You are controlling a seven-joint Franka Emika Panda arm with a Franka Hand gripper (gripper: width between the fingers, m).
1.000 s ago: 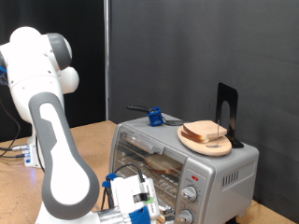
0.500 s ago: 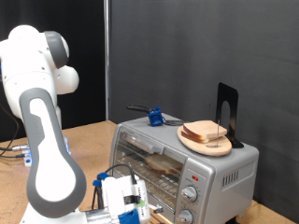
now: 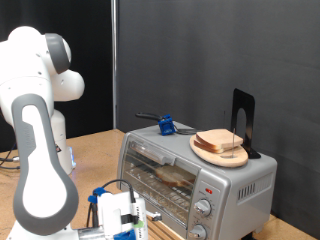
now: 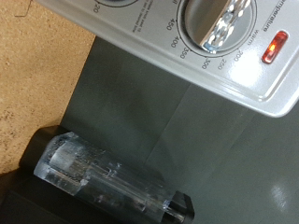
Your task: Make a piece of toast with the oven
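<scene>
Inside the boxy metal oven [image 3: 195,172] lies flat toast [image 3: 176,176]; pincer [image 3: 128,222] state unclear.

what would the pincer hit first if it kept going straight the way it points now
Probably the lower front panel of the boxy silver-grey toaster oven, near the round ridged knob and lit red light that fill the wrist view ahead of the clear plastic finger. Depth is unclear, so it may pass below.
</scene>
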